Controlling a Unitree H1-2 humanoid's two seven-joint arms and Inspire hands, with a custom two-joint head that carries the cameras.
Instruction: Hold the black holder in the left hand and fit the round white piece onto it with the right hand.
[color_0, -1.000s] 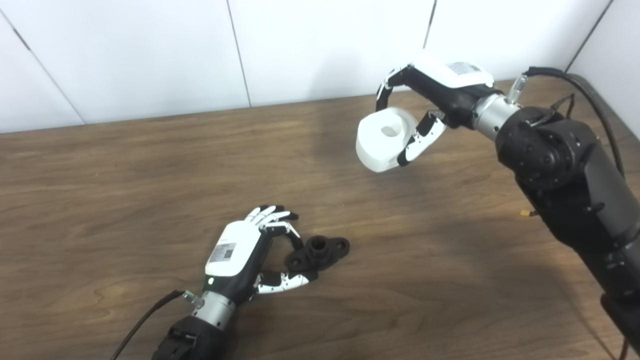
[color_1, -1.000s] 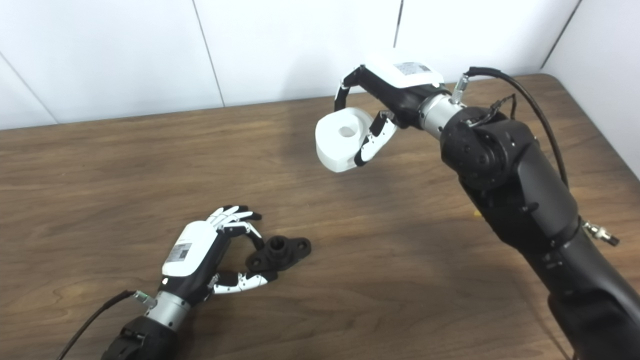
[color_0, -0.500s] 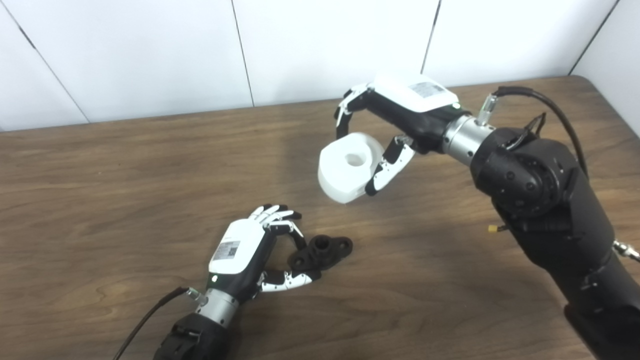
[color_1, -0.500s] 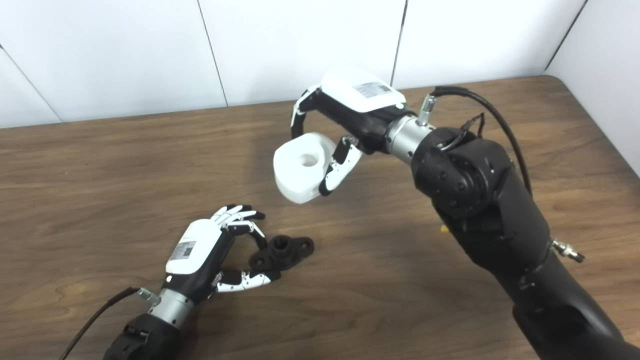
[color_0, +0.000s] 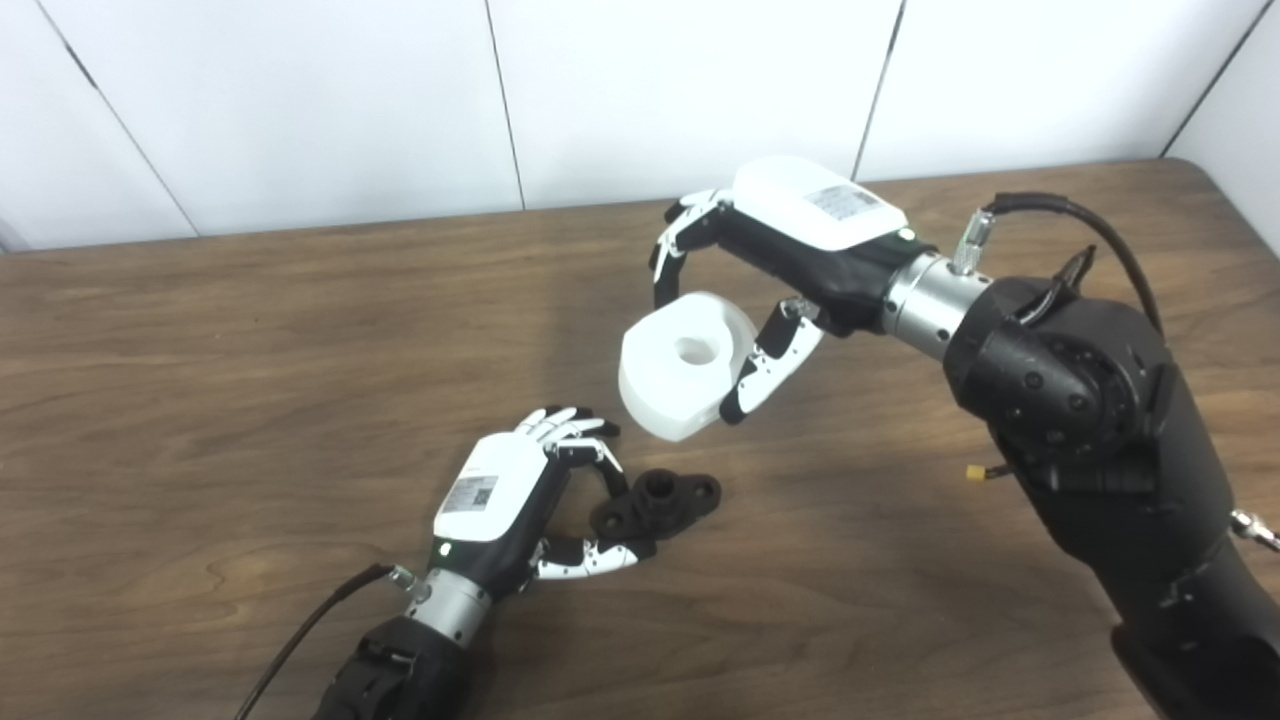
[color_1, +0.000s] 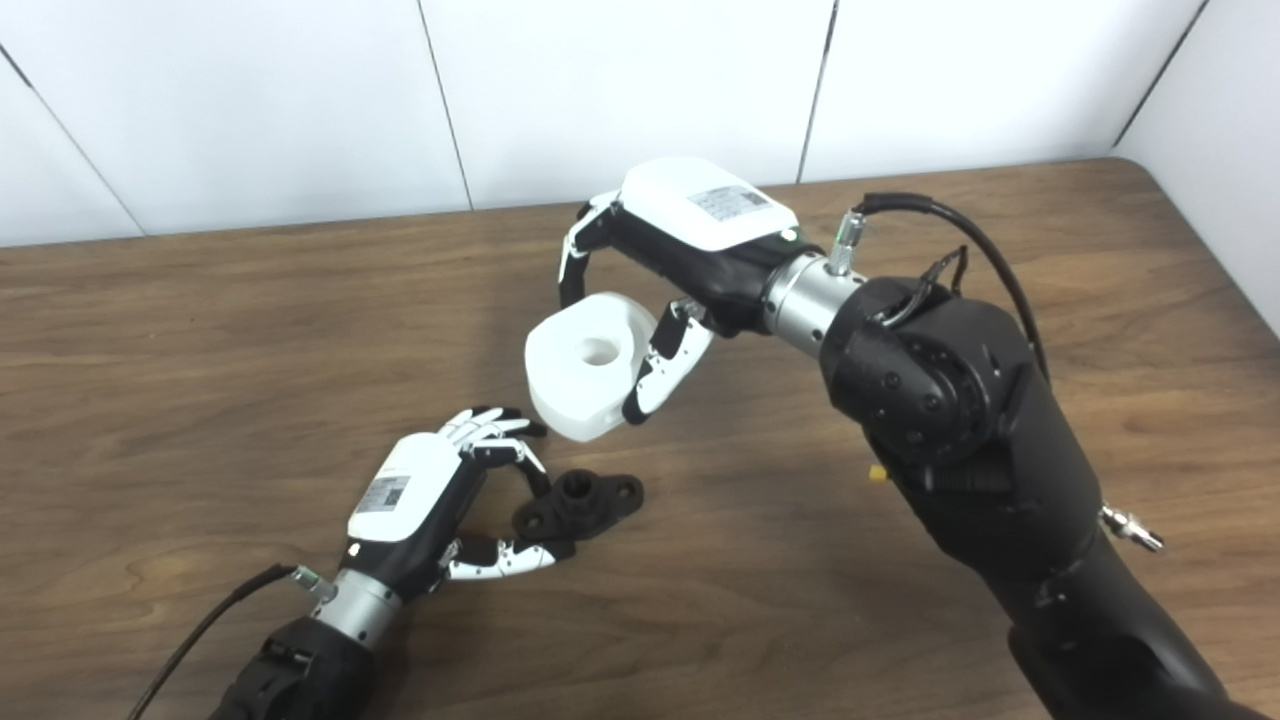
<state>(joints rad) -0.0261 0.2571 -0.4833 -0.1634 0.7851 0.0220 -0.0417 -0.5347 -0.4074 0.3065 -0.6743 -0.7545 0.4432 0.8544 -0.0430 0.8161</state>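
White wall panels are backing a brown wooden worktop (color_0: 250, 330). Black holder (color_0: 660, 498) is lying flat on the worktop, bored hub pointing up, flange ears out to either side. Left hand (color_0: 520, 495) is pinching its near ear, fingers curled over the top and thumb (color_0: 590, 558) running along the front edge; holder appears gripped but not lifted. Round white piece (color_0: 680, 365) is hanging in the air above and slightly behind the holder, near it but not touching, its centre hole facing up toward the cameras. Right hand (color_1: 650, 300) is clamping it, fingers arching over the far rim and thumb bracing the near side. Judging progress: both parts are in hand and the pieces are nearly lined up; lowering, aligning hole to hub and seating are all still remaining. No containers showing anywhere on the worktop.
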